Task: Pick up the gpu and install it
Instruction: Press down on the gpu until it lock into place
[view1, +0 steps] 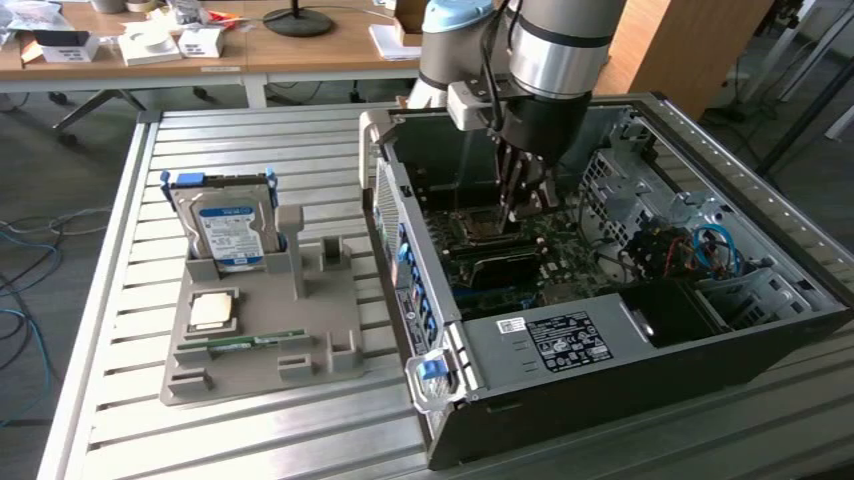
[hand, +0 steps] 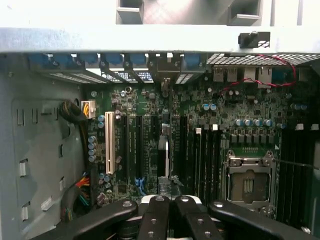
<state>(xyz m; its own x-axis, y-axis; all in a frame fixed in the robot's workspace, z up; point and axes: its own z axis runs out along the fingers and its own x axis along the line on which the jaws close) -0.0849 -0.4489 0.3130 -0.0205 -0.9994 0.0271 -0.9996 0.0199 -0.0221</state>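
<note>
My gripper reaches down into the open computer case, over the green motherboard. It is shut on nothing, above the gpu, a thin dark card that stands upright below the fingers. In the wrist view the gpu appears edge-on, running from my gripper toward the motherboard. Its edge lines up with the long expansion slots beside the white slot. Whether the card touches a slot I cannot tell.
On the slatted table, to the exterior view's left of the case, a grey fixture tray holds a blue-labelled hard drive, a square processor and a green memory stick. The power supply fills the case's near corner.
</note>
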